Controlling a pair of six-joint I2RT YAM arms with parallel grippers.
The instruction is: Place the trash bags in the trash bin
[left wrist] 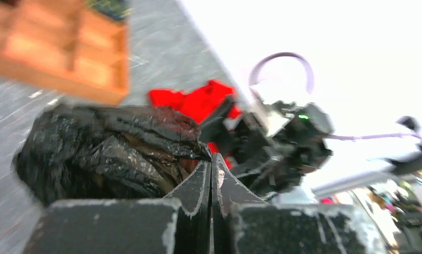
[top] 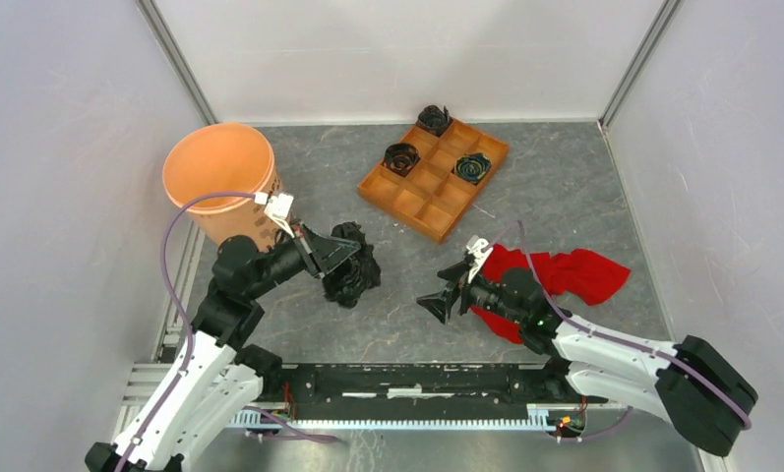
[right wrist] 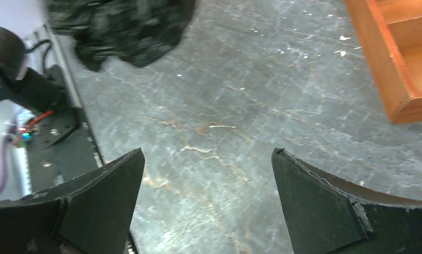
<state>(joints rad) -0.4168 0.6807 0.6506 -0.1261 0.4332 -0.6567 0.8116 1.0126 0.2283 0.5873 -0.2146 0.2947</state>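
A crinkly black trash bag (top: 353, 267) hangs at the tips of my left gripper (top: 340, 254), just right of the round orange trash bin (top: 220, 177). In the left wrist view the jaws (left wrist: 211, 161) are pressed together with a fold of the bag's film (left wrist: 102, 153) pinched at their tips. My right gripper (top: 435, 303) is open and empty over bare table, to the right of the bag and pointing toward it. In the right wrist view (right wrist: 208, 153) the bag (right wrist: 124, 26) shows at the top left. Three small black wads (top: 400, 157) sit in tray compartments.
A flat orange compartment tray (top: 422, 202) lies at the back centre; its corner shows in the right wrist view (right wrist: 394, 63). A red cloth (top: 574, 275) lies under and behind my right arm. Walls close in on three sides.
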